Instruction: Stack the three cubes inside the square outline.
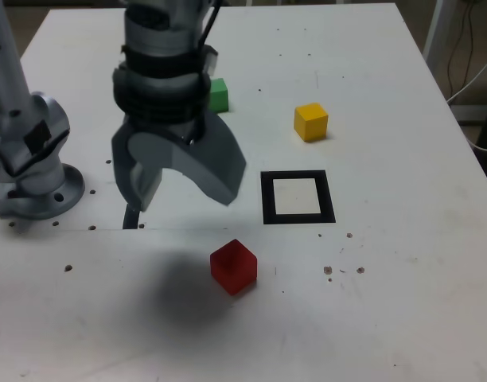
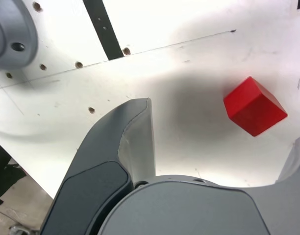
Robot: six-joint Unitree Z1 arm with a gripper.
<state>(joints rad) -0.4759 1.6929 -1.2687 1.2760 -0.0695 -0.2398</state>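
Exterior view: on the big white table (image 1: pixel 387 302), the gray gripper (image 1: pixel 185 199) is held up high with its fingers spread wide and nothing held. The black square outline (image 1: pixel 323 195) is seen to the right, with the yellow cube (image 1: pixel 311 123) and green cube (image 1: pixel 219 97) on its far side. For a likely first grab, the red cube (image 1: pixel 234 268), no longer one way than another and turned cornerwise, must be reached nearer and a bit right of the fingers.

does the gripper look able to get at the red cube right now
Probably yes: the gripper hangs open above the table, and nothing visible stands between it and the red cube.
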